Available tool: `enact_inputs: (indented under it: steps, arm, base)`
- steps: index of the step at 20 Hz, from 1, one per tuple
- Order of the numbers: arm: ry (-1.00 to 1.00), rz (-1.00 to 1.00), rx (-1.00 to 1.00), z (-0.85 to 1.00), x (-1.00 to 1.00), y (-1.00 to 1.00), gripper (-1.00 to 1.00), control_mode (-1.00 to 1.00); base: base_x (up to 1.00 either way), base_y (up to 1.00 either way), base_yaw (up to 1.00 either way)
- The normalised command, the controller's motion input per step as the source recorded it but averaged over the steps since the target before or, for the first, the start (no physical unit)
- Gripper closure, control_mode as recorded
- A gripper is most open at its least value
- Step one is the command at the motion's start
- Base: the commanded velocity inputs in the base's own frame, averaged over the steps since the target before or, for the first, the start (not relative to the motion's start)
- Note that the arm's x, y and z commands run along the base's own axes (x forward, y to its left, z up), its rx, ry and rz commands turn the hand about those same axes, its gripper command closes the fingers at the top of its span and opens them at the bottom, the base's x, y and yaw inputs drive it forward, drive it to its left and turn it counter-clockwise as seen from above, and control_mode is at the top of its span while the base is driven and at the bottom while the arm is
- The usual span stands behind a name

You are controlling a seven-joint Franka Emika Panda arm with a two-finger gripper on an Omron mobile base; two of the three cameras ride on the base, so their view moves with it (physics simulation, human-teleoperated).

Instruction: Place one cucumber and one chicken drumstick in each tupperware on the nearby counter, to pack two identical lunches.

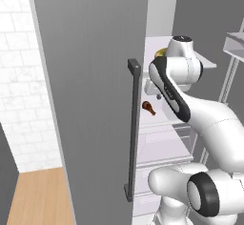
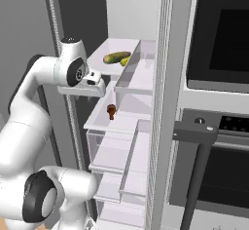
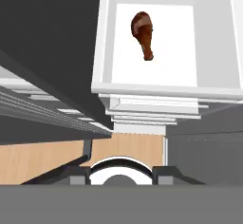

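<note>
The gripper (image 2: pixel 98 88) hangs at the front of the open fridge (image 2: pixel 127 9), above the shelf (image 2: pixel 127 122) that carries a drumstick (image 2: pixel 111 111), and its jaws are open and empty; in the right base view it sits under the white wrist, just left of the shelves, and the fingers themselves are too small there to make out. In the hand view the camera looks straight down the fridge front: the drumstick (image 3: pixel 144 34) lies alone on the white shelf (image 3: pixel 156 69), fat end toward the top of that view and bone end pointing down, well apart from the gripper, with the edges of lower shelves stacked beneath it and wooden floor (image 3: pixel 128 147) beyond them. From the left base view the drumstick (image 1: pixel 148 107) shows as a small brown shape just right of the door handle (image 1: pixel 133 128), and the arm (image 1: pixel 200 105) bends across in front of the shelves. On the shelf above, two cucumbers lie side by side, a darker cucumber (image 2: pixel 116 57) in front and a second cucumber (image 2: pixel 125 61) partly behind the clear bin wall; both rest flat and touch or nearly touch, which I cannot tell. The grey fridge door (image 1: pixel 90 90) stands wide open at the left, and a dark oven (image 2: pixel 219 34) fills the wall to the right of the fridge
</note>
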Motion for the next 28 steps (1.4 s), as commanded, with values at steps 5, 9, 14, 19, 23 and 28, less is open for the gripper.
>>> enact_inputs:
  steps: [5, 9, 14, 19, 23, 28]
  arm:
    - [0.00, 0.00, 0.04, -0.03, -0.01, -0.37, -1.00, -1.00]
    - [0.00, 0.00, 0.12, -0.29, 0.07, -1.00, -1.00, -1.00]
    - [-0.20, 0.03, 0.06, -0.39, 0.35, -0.39, -1.00, -1.00]
    - [-0.18, 0.00, 0.06, -0.50, 0.50, 0.24, -1.00, -1.00]
    - [-0.10, 0.00, 0.01, -0.58, 0.50, 0.54, -1.00, -1.00]
    - [0.01, 0.00, 0.00, -0.19, 0.73, 0.14, -1.00, -1.00]
  base:
    - [0.00, 0.00, 0.00]
    - [0.00, 0.00, 0.00]
    - [0.00, 0.00, 0.00]
    - [0.00, 0.00, 0.00]
    - [0.00, 0.00, 0.00]
    - [0.00, 0.00, 0.00]
